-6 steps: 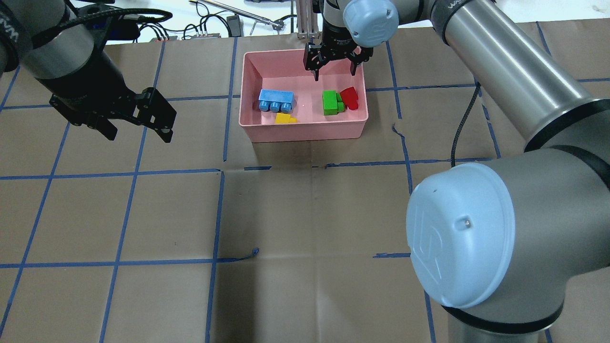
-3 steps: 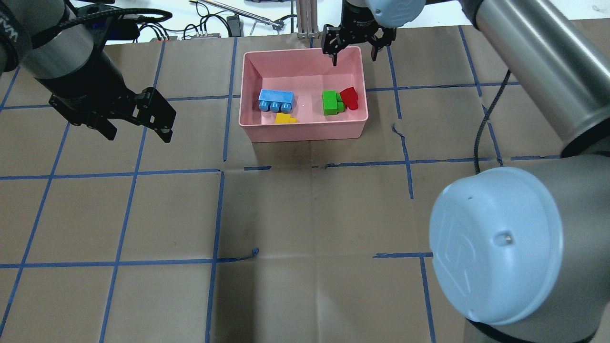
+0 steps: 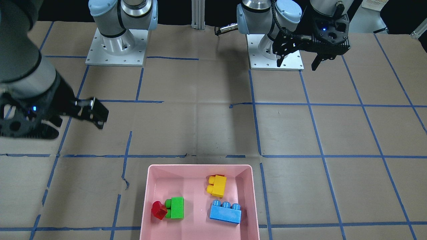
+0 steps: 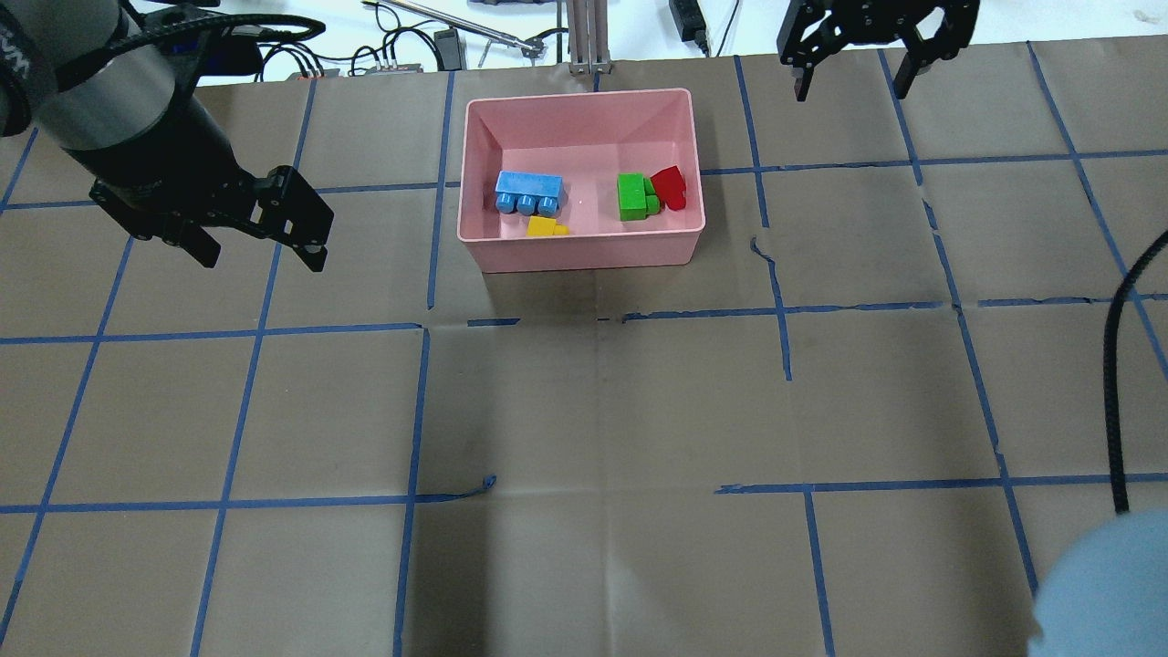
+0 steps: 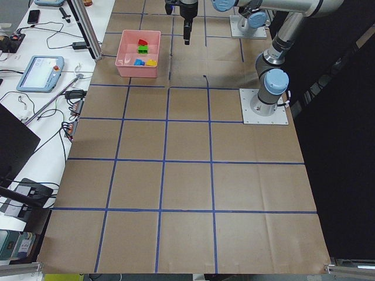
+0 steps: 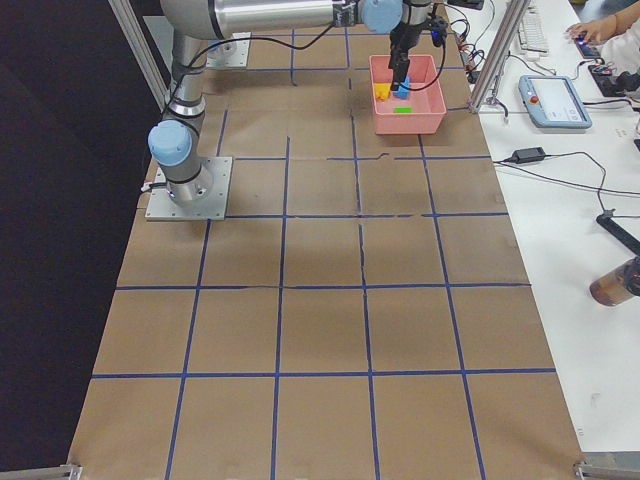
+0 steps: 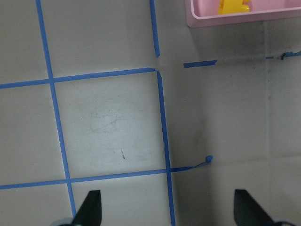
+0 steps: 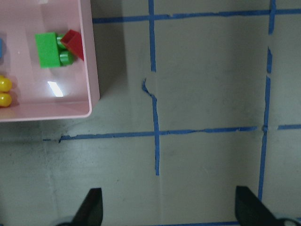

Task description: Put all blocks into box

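Note:
The pink box [image 4: 584,251] stands at the table's far middle; it also shows in the front view [image 3: 200,166]. All the blocks lie inside it: the light blue block [image 4: 528,192], the yellow block [image 4: 546,226], the green block [image 4: 631,196] and the red block [image 4: 671,185], which touches the green one. My left gripper [image 4: 260,254] hangs open and empty over the table left of the box. My right gripper [image 4: 850,87] is open and empty, right of the box at the table's far edge. The right wrist view shows the box's right wall [image 8: 89,70] and the green block [image 8: 48,49].
Blue tape lines [image 4: 420,401] grid the brown paper on the table. Cables and small devices [image 4: 401,55] lie on the white bench beyond the far edge, next to a metal post [image 4: 589,36]. Both arm bases [image 3: 116,46] stand at the near edge.
My right gripper has moved from above the box's back part to the right, clear of the box, and its arm has swung out of view. The left gripper and the blocks have stayed put.

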{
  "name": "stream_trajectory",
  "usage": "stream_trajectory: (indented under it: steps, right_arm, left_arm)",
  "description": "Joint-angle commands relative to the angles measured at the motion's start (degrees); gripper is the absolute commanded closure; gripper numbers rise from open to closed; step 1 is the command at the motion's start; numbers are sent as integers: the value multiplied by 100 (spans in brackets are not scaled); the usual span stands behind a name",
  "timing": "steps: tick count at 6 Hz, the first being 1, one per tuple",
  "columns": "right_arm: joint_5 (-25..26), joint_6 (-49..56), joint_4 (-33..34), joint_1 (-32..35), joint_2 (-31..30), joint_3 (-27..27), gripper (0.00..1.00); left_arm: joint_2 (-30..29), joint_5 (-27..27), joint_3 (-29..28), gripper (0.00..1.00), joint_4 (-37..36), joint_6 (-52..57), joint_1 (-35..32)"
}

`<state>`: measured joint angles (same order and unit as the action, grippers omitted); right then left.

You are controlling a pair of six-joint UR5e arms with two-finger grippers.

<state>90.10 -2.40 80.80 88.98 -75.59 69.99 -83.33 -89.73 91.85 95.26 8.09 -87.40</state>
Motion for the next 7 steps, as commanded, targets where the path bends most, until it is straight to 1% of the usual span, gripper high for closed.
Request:
stream_trajectory:
  steps: [1, 7]
  right_arm:
    - [-10, -216, -12, 23, -1147, 1152, 1]
    - [-37, -199, 67, 41, -1054, 1201, 0]
  left_arm:
    - [1, 0, 0, 1, 2, 0, 3]
    - [-8, 0, 0, 1, 19, 0, 3]
